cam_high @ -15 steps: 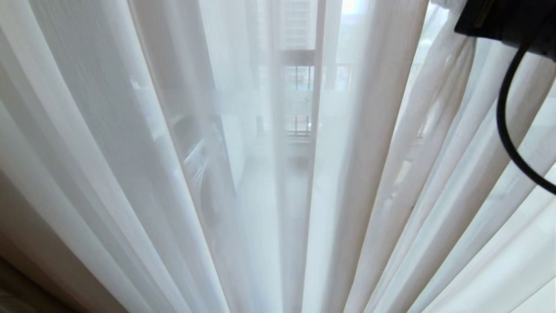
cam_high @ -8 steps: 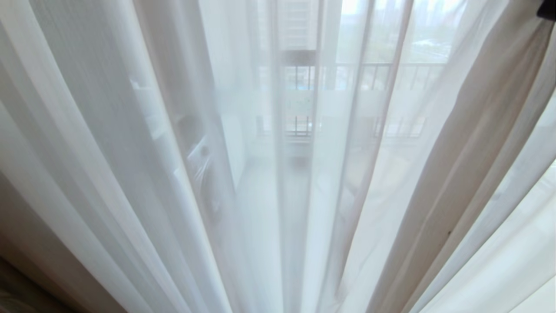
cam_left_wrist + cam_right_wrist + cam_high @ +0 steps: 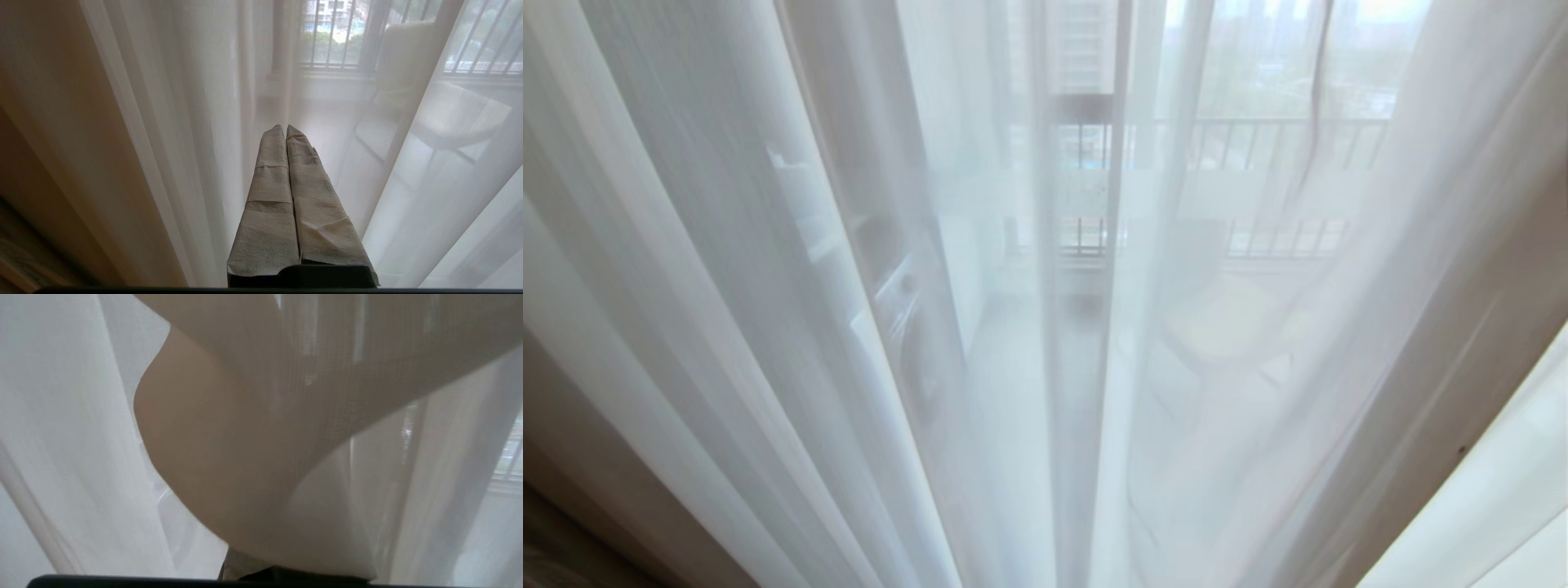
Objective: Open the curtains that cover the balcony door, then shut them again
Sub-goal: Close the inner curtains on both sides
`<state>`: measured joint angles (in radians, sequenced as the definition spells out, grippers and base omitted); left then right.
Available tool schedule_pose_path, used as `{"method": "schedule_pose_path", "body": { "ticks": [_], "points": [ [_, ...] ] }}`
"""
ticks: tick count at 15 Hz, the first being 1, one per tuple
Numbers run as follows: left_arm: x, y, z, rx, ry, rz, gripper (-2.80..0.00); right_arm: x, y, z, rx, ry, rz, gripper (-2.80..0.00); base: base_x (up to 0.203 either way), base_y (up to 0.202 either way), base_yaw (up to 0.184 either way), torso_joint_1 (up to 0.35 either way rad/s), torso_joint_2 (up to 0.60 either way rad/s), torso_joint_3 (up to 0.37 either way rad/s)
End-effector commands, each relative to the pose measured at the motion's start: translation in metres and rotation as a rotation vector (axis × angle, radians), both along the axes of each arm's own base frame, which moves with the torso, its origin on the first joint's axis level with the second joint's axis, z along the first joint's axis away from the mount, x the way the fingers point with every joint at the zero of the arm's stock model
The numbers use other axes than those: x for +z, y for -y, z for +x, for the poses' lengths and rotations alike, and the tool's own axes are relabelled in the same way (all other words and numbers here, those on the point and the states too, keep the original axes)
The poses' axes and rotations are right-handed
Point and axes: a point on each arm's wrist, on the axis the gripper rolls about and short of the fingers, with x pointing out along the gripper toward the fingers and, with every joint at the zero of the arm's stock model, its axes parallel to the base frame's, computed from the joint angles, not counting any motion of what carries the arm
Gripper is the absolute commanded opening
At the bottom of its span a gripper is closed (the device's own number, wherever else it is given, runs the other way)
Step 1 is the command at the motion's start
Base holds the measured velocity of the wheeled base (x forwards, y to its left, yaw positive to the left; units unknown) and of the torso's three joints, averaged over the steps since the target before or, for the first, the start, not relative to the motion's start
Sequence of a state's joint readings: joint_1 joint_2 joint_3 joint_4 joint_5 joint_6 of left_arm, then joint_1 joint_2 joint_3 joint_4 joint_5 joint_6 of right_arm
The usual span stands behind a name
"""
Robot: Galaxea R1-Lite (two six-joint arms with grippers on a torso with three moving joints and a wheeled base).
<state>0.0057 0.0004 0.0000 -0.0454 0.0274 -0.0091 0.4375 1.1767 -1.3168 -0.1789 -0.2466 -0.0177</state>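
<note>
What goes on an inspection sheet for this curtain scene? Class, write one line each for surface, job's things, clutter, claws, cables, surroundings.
Surface: pale balcony floor behind the fabric.
Job's things: sheer curtains cover the view; beige drape at one side; door frame shows through.
Clutter: nothing seen.
Claws: left claw shut, empty, before the sheer; right claw shut, draped in fabric.
Cables: nothing seen.
Surroundings: railing, chair, washing machine.

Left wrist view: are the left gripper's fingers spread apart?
No, the two wrapped fingers lie pressed together with nothing between them, pointing at the sheer curtain.
</note>
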Motion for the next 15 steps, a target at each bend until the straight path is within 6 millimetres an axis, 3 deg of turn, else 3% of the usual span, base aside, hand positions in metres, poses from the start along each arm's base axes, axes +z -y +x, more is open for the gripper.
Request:
{"method": "schedule_pose_path", "body": {
  "ticks": [1, 7, 15],
  "points": [
    [0.0, 0.0, 0.0, 0.0, 0.001, -0.001, -2.8, 0.003, 0.014, -0.003, -0.082, 0.02, 0.009, -2.8, 0.0, 0.0, 0.0, 0.0, 0.0, 0.0],
    [0.0, 0.0, 0.0, 0.002, 0.001, -0.001, -2.8, 0.005, 0.049, -0.005, -0.335, 0.013, 0.007, -2.8, 0.0, 0.0, 0.0, 0.0, 0.0, 0.0],
    [0.0, 0.0, 0.0, 0.001, 0.001, -0.001, -2.8, 0.005, 0.115, 0.023, -0.741, -0.014, 0.059, -2.8, 0.0, 0.0, 0.0, 0.0, 0.0, 0.0]
  ]
}}
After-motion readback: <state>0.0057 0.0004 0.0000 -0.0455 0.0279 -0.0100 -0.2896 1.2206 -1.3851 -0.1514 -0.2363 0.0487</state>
